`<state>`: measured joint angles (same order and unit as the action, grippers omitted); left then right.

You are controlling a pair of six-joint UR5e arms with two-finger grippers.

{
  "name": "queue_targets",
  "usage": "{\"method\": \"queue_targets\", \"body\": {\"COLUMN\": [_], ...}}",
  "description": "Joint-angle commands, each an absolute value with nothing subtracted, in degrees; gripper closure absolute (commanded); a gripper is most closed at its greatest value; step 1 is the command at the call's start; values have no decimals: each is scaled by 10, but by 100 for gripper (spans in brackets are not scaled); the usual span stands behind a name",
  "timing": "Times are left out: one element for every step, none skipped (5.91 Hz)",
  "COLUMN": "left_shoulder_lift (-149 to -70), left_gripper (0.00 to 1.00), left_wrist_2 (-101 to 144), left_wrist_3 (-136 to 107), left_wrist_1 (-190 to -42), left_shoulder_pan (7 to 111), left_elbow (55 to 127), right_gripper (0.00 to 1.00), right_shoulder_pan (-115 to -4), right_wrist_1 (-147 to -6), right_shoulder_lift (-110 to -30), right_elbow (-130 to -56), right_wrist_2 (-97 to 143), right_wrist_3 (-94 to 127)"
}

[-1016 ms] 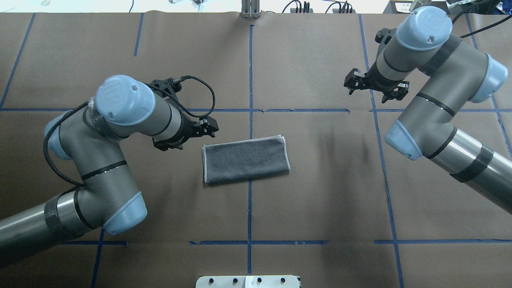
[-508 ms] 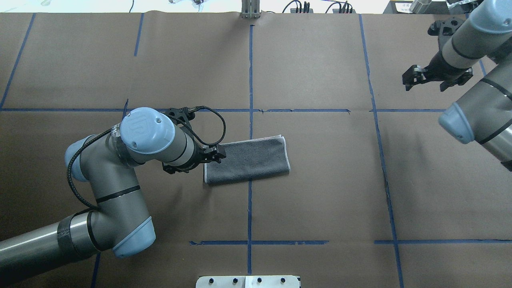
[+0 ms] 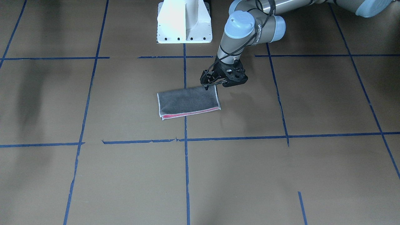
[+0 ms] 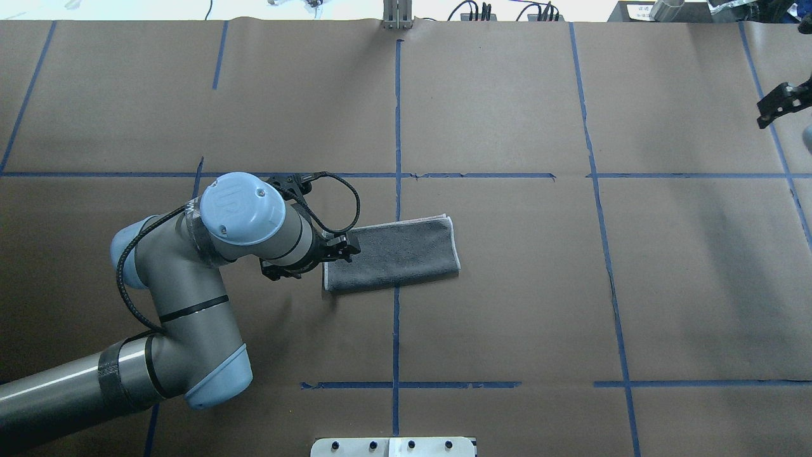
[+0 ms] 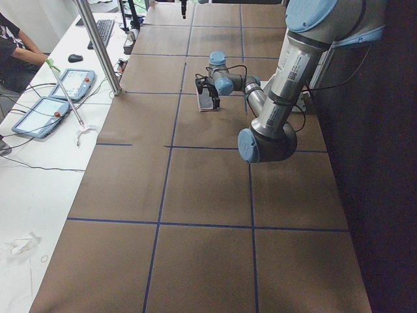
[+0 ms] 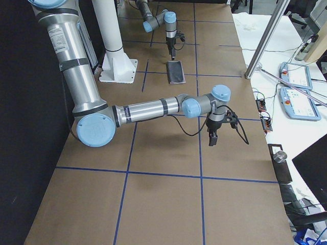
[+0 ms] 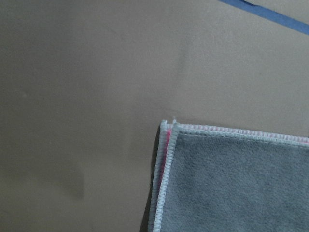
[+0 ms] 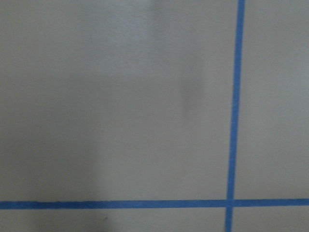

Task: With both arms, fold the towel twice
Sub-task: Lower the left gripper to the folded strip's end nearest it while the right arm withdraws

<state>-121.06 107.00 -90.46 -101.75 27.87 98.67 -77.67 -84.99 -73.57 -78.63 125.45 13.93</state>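
In the front-facing view the towel (image 3: 187,101) lies folded flat, just left of centre on the brown surface (image 3: 281,175). Its grey face is up and a pink-red strip shows along its lower edge. The left hand (image 3: 223,82) is at the towel's upper right corner, fingers spread and grasping nothing.

Overhead, the towel (image 4: 396,254) crosses the vertical blue tape line (image 4: 397,114) at mid-frame. The left hand (image 4: 330,254) is at its left end. The right hand (image 4: 779,105) is cut off at the upper right edge, well apart, and I cannot tell its state.

From the left side the towel (image 5: 208,101) is small, at upper middle.

From the right side it (image 6: 176,71) lies at the top centre, and the right hand (image 6: 213,138) points down at centre right.

The left wrist view shows the towel's hemmed corner (image 7: 231,183) at lower right.

The right wrist view shows only the surface (image 8: 120,121) and tape.
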Motion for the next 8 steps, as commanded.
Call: {"method": "queue_targets", "body": {"left_shoulder_lift": [-1215, -1215, -1216, -1216, -1216, -1220, -1223, -1223], "left_gripper": [0, 0, 0, 0, 0, 0, 0, 3], "left_wrist_2": [1070, 1070, 1069, 1070, 1070, 1070, 1071, 1071], "left_wrist_3": [-950, -955, -956, -956, -968, -972, -970, -968], "left_wrist_1": [-1019, -1020, -1020, -1021, -1025, -1026, -1026, -1026], "left_shoulder_pan": [279, 279, 279, 279, 279, 279, 278, 278], "left_elbow": [980, 976, 967, 956, 947, 944, 943, 943], "right_gripper": [0, 0, 0, 0, 0, 0, 0, 0], "right_shoulder_pan": [-849, -873, -891, -915, -916, -916, -916, -916], "right_wrist_1": [-850, -856, -856, -856, -868, -914, -920, -920], "right_shoulder_lift": [-758, -759, -768, -787, -805, -809, -809, -809], "right_elbow": [-741, -742, -745, -771, -800, -835, -838, -838], "right_wrist_2": [1280, 1299, 1315, 1325, 1325, 1324, 1322, 1320], "right_wrist_3": [41, 17, 17, 17, 17, 17, 16, 16]}}
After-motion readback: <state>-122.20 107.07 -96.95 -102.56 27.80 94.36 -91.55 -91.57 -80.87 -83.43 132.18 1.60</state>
